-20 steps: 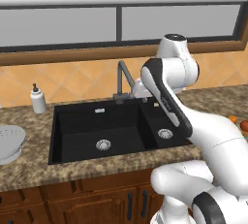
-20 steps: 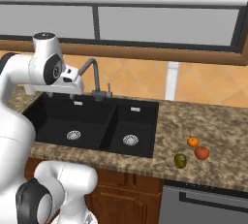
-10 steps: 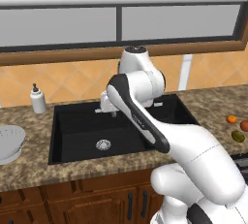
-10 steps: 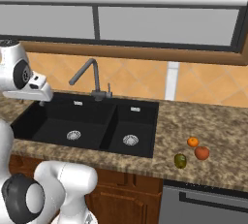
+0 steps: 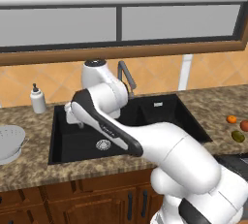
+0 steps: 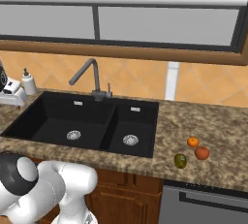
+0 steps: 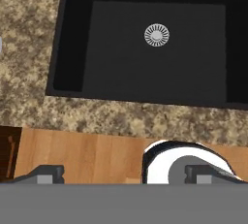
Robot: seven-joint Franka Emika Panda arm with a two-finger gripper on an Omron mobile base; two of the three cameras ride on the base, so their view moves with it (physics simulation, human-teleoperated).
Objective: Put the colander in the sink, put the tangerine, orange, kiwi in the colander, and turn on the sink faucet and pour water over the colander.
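Granite counter [image 5: 29, 167], black sink [image 5: 77, 143] in the middle. My open gripper [image 7: 123, 173] hangs over the sink's front edge; the colander [image 5: 9, 141] sits off to its left.

Your left base view: colander [image 5: 9, 142] cut by left edge; arm hides sink faucet [image 5: 127, 76] base and part of sink [image 5: 164, 116]. Hand view: sink's wide basin cut at top and right; hand [image 7: 123, 174] fingertips barely clear bottom band.

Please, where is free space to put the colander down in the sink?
Both basins of the sink are bare; the wide one, left of the divider below the sink faucet, fits best. Right counter is crowded by the kiwi and two orange fruits.
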